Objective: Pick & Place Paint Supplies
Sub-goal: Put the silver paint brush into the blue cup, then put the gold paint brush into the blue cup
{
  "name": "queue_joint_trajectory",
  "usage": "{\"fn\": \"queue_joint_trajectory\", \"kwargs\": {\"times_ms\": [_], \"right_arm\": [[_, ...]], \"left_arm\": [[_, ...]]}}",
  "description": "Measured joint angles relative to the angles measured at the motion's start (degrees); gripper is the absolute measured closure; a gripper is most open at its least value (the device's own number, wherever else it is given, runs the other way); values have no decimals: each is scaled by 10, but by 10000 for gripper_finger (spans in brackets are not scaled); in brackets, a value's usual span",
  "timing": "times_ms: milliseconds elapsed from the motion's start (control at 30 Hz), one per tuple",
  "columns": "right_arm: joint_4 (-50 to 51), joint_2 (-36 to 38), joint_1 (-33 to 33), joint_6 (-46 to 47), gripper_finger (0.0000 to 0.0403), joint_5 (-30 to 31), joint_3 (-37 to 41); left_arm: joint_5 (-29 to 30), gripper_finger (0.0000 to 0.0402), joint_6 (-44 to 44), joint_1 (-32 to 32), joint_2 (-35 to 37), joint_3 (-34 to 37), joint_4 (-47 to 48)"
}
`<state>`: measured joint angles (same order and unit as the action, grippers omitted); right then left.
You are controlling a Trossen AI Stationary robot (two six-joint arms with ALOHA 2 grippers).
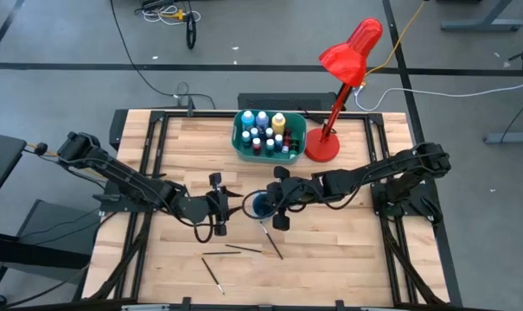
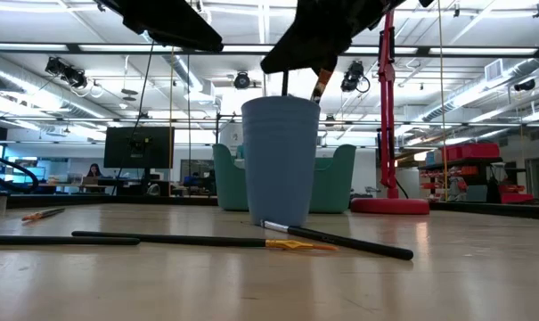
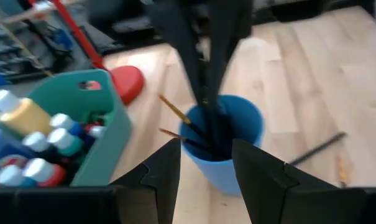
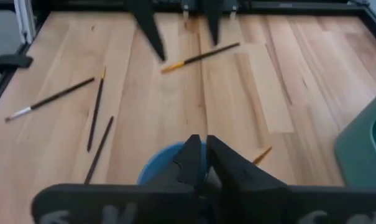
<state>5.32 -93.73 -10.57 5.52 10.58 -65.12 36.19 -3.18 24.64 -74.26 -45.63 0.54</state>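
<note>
A blue cup (image 1: 261, 206) (image 2: 280, 160) stands upright mid-table with several paintbrushes standing in it. My right gripper (image 1: 278, 200) (image 4: 201, 158) hovers over the cup's mouth, pointing down, shut on a dark paintbrush (image 3: 211, 127). My left gripper (image 1: 220, 206) (image 3: 203, 168) is open and level, just left of the cup, touching nothing. Several more paintbrushes (image 1: 271, 240) (image 2: 336, 239) lie flat on the table nearer the front edge. Paint bottles (image 1: 265, 130) stand in the teal tub (image 1: 242, 149). My right gripper pinches the dark paintbrush by its thin handle (image 3: 207, 107) between both fingers (image 3: 188, 56), coming from above and pointing down. The brush hangs nearly upright below the fingers, its lower end inside the blue cup (image 3: 240, 124). Whether that end rests on the cup's bottom is hidden.
The red desk lamp stands on its round base (image 1: 323, 147) right of the tub, its head leaning over the far edge. Loose brushes (image 4: 54, 96) (image 4: 200, 57) lie scattered on the near half of the wooden table. Black frame rails (image 1: 149, 155) run along both sides.
</note>
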Motion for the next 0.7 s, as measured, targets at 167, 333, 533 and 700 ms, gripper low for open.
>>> {"fn": "queue_joint_trajectory", "kwargs": {"times_ms": [167, 333, 533, 700], "right_arm": [[-17, 0, 0, -4, 328, -9, 0], [-25, 0, 0, -4, 287, -10, 0], [-26, 0, -1, -1, 257, -11, 0], [-23, 0, -13, -2, 250, -23, 0]], "left_arm": [[-47, 248, -22, 0, 0, 0, 1], [-92, 248, -52, 0, 0, 0, 2], [-93, 250, -137, 4, 0, 0, 72], [-144, 254, -262, 20, 0, 0, 247]]}}
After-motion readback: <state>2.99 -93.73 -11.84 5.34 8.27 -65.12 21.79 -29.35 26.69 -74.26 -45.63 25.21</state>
